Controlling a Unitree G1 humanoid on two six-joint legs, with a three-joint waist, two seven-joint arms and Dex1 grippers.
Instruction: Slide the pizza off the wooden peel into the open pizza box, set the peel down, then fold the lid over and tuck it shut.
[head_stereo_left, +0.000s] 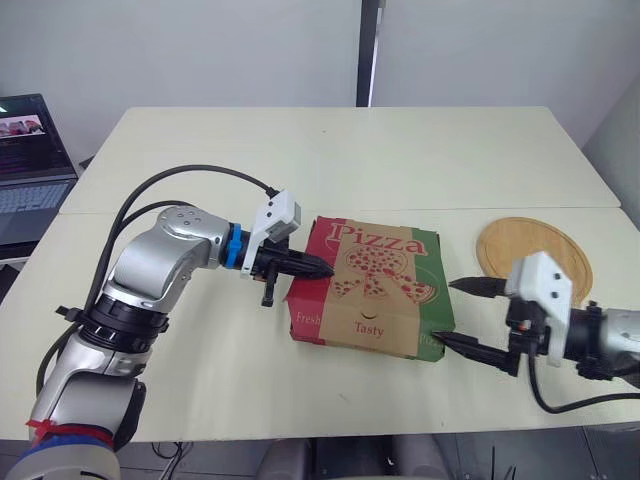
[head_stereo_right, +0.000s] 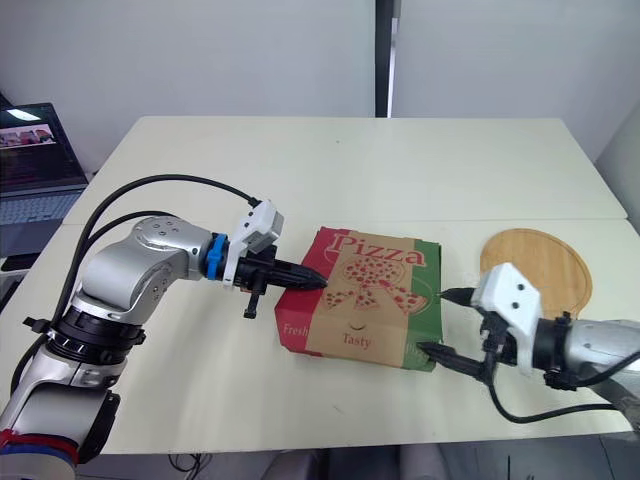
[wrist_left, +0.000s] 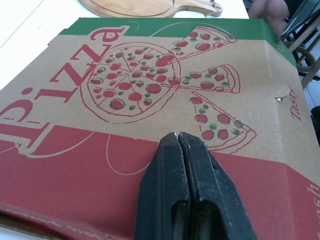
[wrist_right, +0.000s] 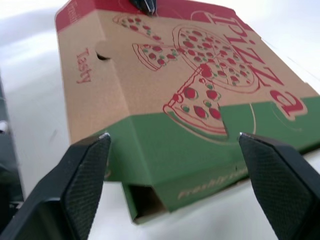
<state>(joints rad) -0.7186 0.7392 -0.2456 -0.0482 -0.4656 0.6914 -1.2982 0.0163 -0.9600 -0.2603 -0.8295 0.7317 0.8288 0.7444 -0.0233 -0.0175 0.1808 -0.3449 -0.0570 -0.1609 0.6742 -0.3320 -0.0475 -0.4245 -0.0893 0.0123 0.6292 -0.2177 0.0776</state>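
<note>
The pizza box (head_stereo_left: 372, 290) lies on the table with its printed lid folded down; the pizza is hidden inside. My left gripper (head_stereo_left: 322, 267) is shut, its fingertips (wrist_left: 177, 137) pressing on the lid's red left part. My right gripper (head_stereo_left: 450, 313) stands open just off the box's green right side, one finger (wrist_right: 90, 165) and the other (wrist_right: 272, 165) spanning that side wall (wrist_right: 170, 170) without touching. A corner flap gapes a little at the green front corner (wrist_right: 145, 200). The round wooden peel (head_stereo_left: 533, 252) lies flat on the table behind my right gripper.
A laptop (head_stereo_left: 30, 150) sits on a side surface at the far left. The cream table (head_stereo_left: 330, 150) stretches wide behind the box, with a seam running across it. The table's front edge (head_stereo_left: 300, 435) is close below the box.
</note>
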